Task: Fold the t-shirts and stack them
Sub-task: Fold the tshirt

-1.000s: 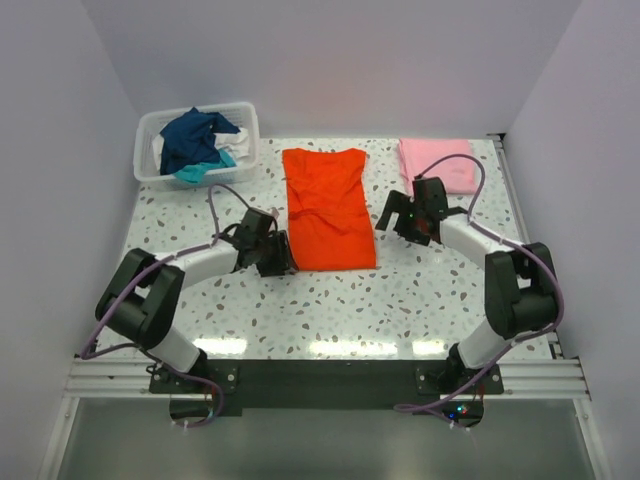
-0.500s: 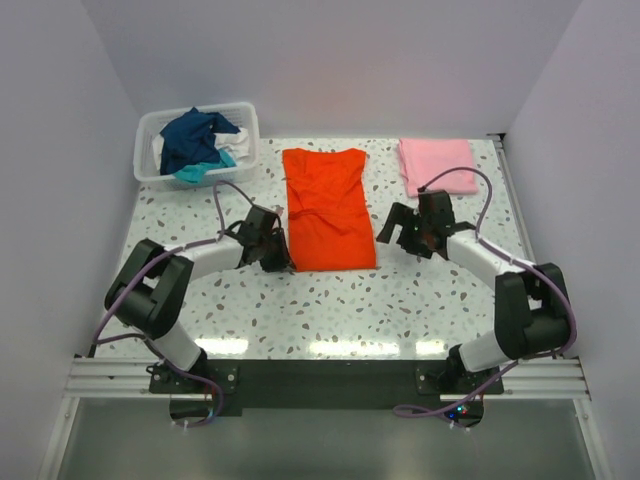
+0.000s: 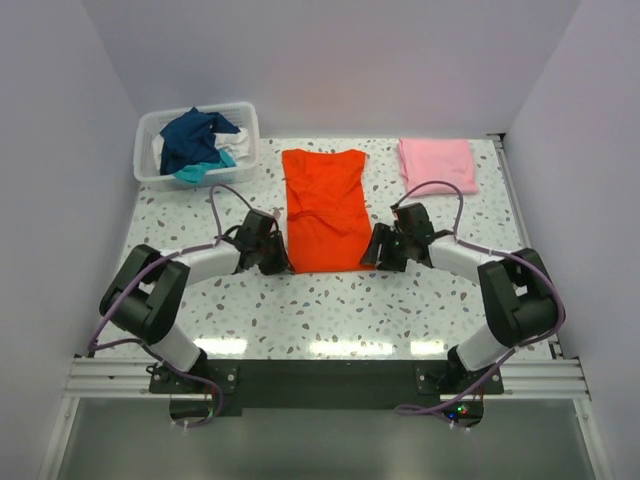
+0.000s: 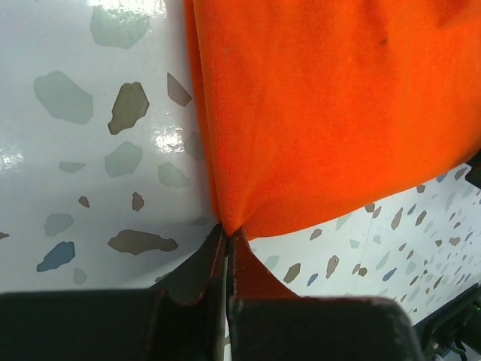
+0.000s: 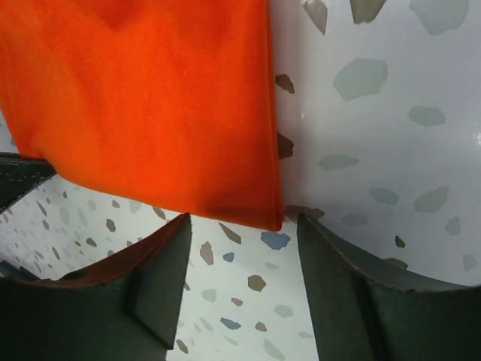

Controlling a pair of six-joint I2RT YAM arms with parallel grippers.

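My left gripper (image 3: pixel 272 255) (image 4: pixel 228 233) was clenched, its two fingers pressed together on the near left corner of the orange-red t-shirt (image 3: pixel 325 210) (image 4: pixel 338 113). The cloth ran out of the pinch and spread away ahead of it and to its right, flat on the bench (image 3: pixel 330 300).

My right gripper (image 3: pixel 380 250) (image 5: pixel 242 219) stood released and wide apart, low over the bench. The shirt's near right corner (image 5: pixel 150 98) lay in the gap between its fingers, nearer the right one. From the wrist view I could not tell whether either finger touched the cloth; it looked just clear of both.

The shirt lay between the two grippers as a long folded rectangle, reaching away from them. A pink t-shirt (image 3: pixel 437 163) lay folded beyond my right gripper and to its right, well apart from it. Beyond my left gripper and to its left stood a basket (image 3: pixel 145 165) holding a navy shirt (image 3: pixel 195 135), a teal shirt (image 3: pixel 195 172) and a white shirt (image 3: pixel 160 150) in a heap.
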